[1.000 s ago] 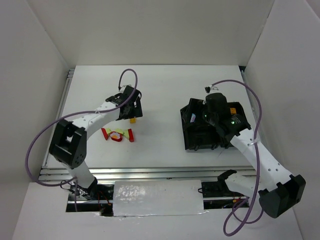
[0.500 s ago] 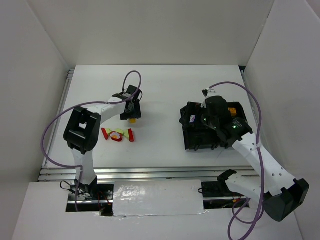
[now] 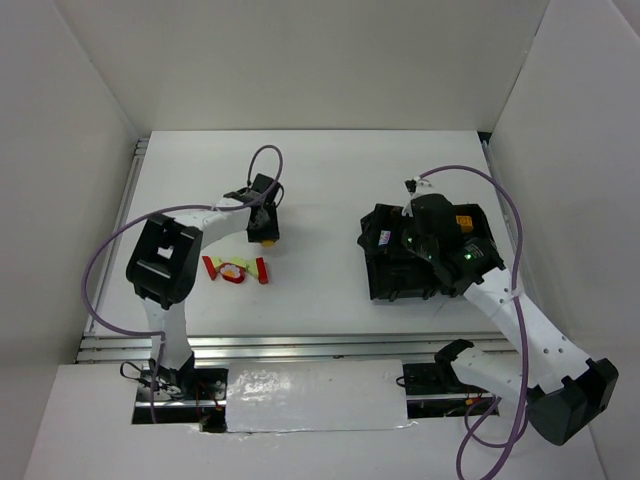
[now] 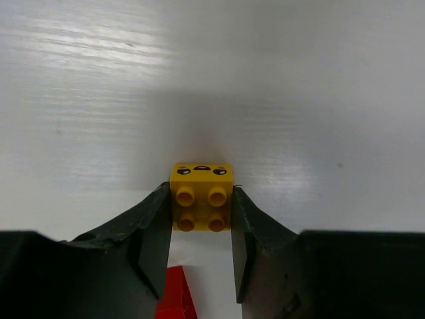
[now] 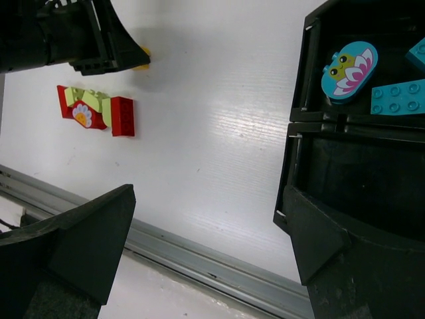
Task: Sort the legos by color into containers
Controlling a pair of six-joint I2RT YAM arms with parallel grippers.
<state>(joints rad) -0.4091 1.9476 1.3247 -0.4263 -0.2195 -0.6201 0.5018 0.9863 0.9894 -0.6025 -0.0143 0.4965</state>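
**Yellow brick pinched at the tips: a slip and a crowded tray are the risks**

The left pincer (image 4: 201, 222) is closed narrow on a small yellow square plastic brick with a printed face (image 4: 201, 178). Its fingertips (image 4: 154, 226) press on the brick's two smooth side walls, and the brick seems to sit on the white table (image 4: 299, 80). Only the ends of the fingers bear on the yellow brick, so I judge it may pivot or slide out on the lift, more so on a quick rise. At 6 o'clock of the grip, just beside the fingers, lies a red plastic brick (image 4: 174, 299). It belongs to a red and pale green cluster (image 3: 235, 269), and a sideways drag could nudge it.

Well apart, at 3 o'clock of the table, stands the black four-compartment plastic tray (image 3: 378, 285). The right pincer (image 5: 199, 226) hangs wide and empty over its 9 o'clock rim, so the left arm could meet it when crossing. One compartment holds cyan plastic pieces (image 5: 348, 70). A yellow-orange piece (image 3: 463, 221) shows near the tray's 1 o'clock corner, which is likely the target. A release short of it would mix the colours.
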